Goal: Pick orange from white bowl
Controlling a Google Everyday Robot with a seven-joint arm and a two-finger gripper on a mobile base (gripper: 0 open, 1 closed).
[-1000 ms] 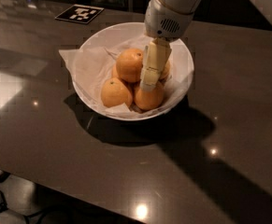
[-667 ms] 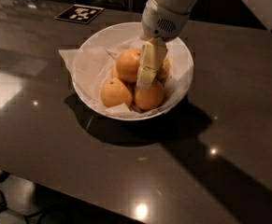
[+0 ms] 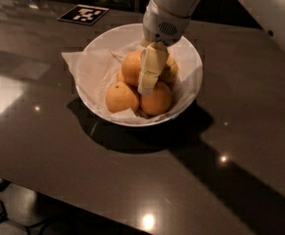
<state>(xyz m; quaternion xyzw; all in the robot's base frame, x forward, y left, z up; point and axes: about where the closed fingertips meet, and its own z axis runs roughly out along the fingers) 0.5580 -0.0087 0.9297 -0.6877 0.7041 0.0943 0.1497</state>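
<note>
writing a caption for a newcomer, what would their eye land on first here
The white bowl, lined with crumpled paper, stands out at the middle of the dark glossy table, with a pile of orange fruits in it. The gripper comes down from above into that pile, its tip low among the fruits. A black-and-white marker tag lies flat on the table beyond the bowl, slightly to the left.
</note>
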